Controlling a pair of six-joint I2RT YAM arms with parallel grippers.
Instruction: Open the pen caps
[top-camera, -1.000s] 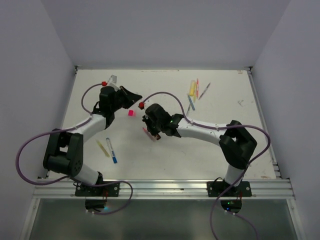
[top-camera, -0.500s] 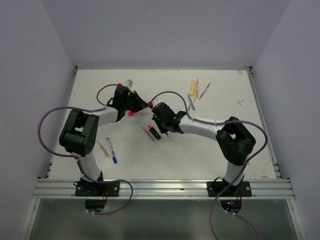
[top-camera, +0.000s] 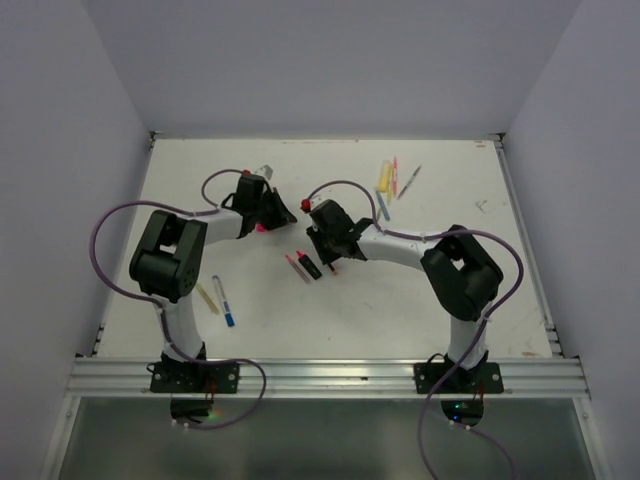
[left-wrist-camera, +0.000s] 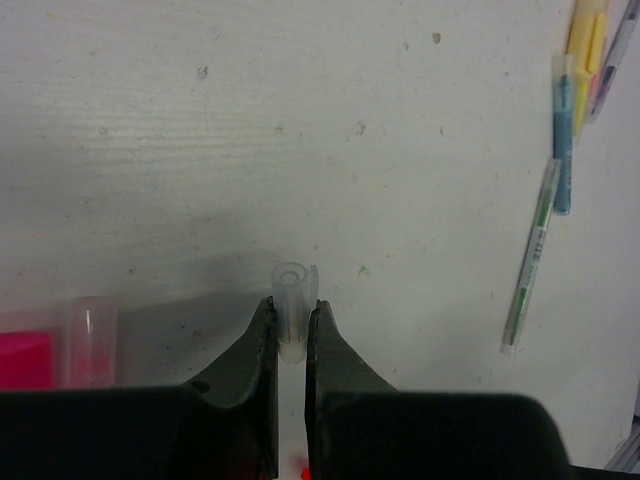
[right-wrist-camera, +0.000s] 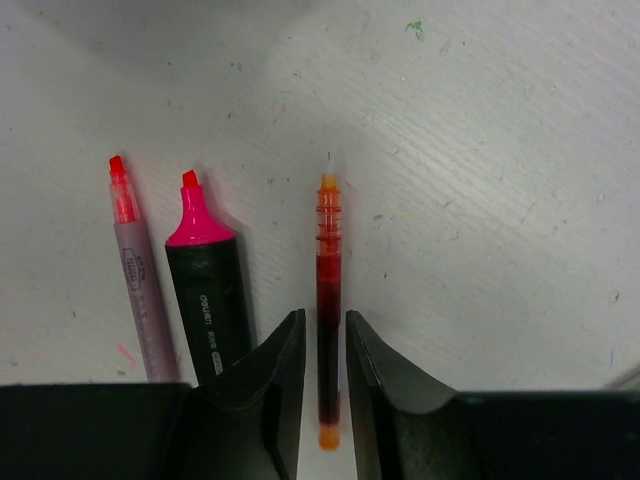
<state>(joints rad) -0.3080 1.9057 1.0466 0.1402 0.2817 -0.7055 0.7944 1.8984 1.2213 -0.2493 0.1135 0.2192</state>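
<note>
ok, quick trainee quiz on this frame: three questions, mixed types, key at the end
1. True or false: the left end effector is shut on a clear cap.
2. What lies between the fingers of the right end effector? A) orange pen B) blue pen C) pink cap
3. Fill in: the pink highlighter and thin pink pen beside it both lie ____.
Key: 1 true; 2 A; 3 uncapped.

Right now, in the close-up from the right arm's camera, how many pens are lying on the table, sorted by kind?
Slim pens: 2 (mauve pen, orange pen)
Thick highlighters: 1 (black-and-pink highlighter)
Total: 3, all with bare tips
</note>
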